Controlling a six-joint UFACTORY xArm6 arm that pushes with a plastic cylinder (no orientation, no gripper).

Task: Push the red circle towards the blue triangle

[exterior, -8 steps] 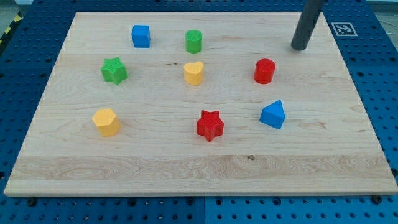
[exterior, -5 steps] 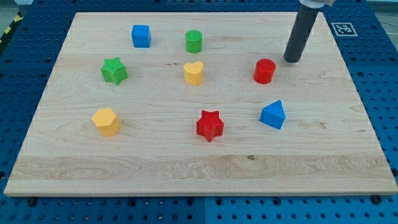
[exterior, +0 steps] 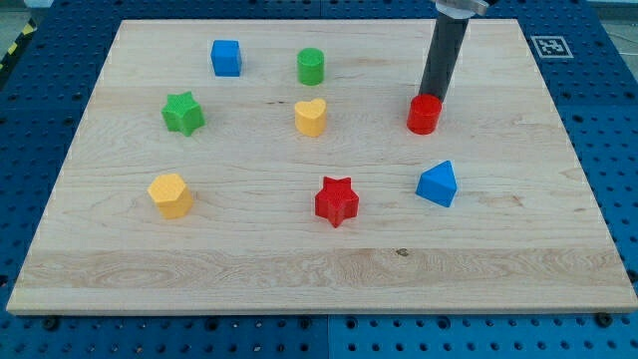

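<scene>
Camera view: tip (exterior: 432,96) touches red circle (exterior: 424,116) top edge; no legible writing.

You've got a light wooden surface (exterior: 299,269) filling most of the view, grain running left to right, one small dark knot near the view's bottom centre. It sits on a blue perforated base (exterior: 40,110), regular hole grid, showing on all sides. Black-and-white fiducial tag (exterior: 550,46) on the base at the view's top right. Yellow-black hazard stripe (exterior: 14,50) at the top-left edge. Lighting is even, shadows soft. No walls or windows in frame.
</scene>
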